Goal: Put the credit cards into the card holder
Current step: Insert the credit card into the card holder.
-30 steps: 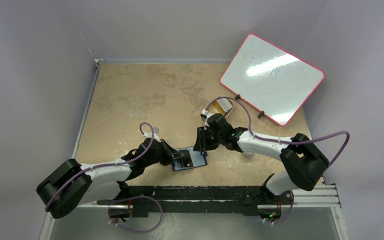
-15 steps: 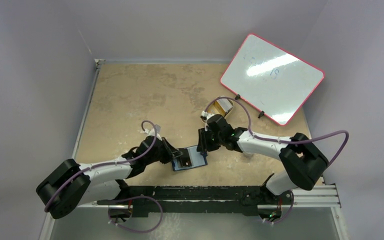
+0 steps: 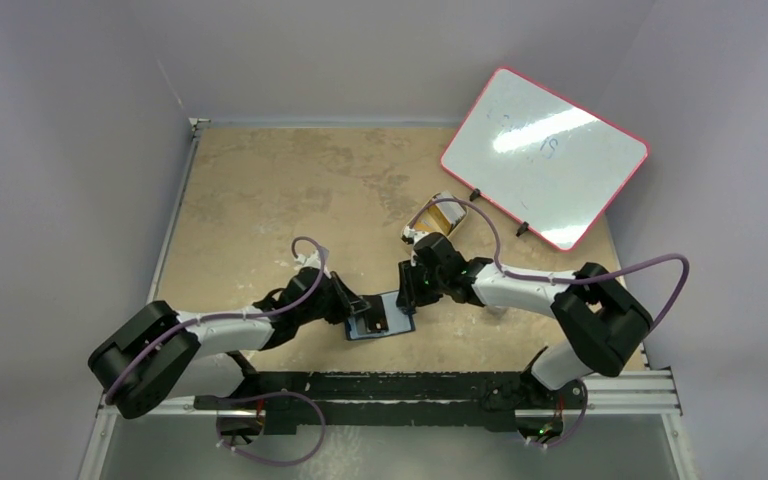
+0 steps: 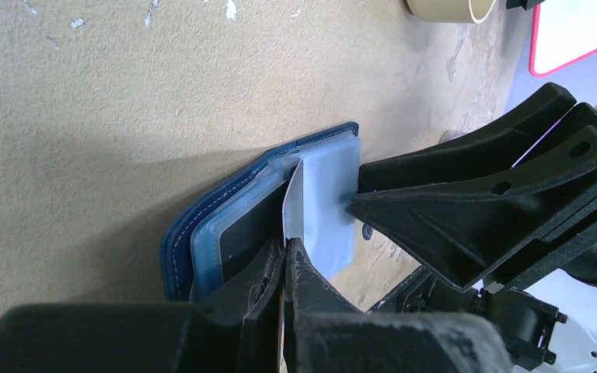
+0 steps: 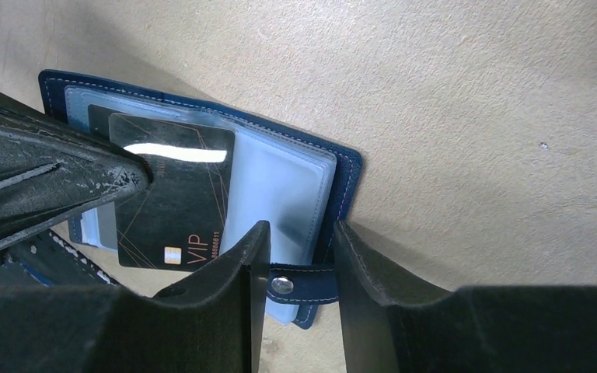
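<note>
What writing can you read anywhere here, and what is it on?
"VIP": on the black card lying over the open card holder.
Tiny digits beside "VIP": too small to read.
Faint blue marks on the whiteboard: too blurred to read.

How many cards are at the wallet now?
2: black VIP card in the left hand over the open card holder; a dark card sleeved underneath. More may be hidden.
</note>
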`<action>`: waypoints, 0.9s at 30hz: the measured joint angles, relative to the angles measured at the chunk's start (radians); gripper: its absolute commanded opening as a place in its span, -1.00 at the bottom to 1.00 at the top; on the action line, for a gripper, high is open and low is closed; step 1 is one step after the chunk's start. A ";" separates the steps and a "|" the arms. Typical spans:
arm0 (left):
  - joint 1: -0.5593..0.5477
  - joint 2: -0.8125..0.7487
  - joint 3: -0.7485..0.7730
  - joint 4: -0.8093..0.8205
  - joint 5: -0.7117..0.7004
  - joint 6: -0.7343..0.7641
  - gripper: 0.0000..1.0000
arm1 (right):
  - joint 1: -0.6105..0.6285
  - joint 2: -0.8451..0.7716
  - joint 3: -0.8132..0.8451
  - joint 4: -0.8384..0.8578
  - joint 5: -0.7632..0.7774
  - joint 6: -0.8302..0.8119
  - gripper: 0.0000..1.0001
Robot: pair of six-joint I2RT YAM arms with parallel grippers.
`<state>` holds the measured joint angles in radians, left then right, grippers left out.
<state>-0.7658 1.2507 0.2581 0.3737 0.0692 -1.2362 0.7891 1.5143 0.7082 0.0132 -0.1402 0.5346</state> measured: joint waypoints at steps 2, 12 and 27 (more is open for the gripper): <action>0.000 0.001 0.000 0.003 0.003 0.000 -1.00 | 0.000 0.000 0.000 0.001 0.001 0.002 -0.26; 0.000 0.015 0.005 0.003 0.022 -0.003 -1.00 | 0.000 0.005 -0.012 0.040 0.000 0.018 -0.26; 0.000 0.045 0.033 -0.032 0.043 -0.028 -1.00 | 0.000 0.005 -0.015 0.048 0.004 0.032 -0.26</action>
<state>-0.7662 1.2957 0.2909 0.3412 0.1127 -1.2640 0.7895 1.5196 0.6930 0.0616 -0.1360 0.5667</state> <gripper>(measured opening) 0.006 0.373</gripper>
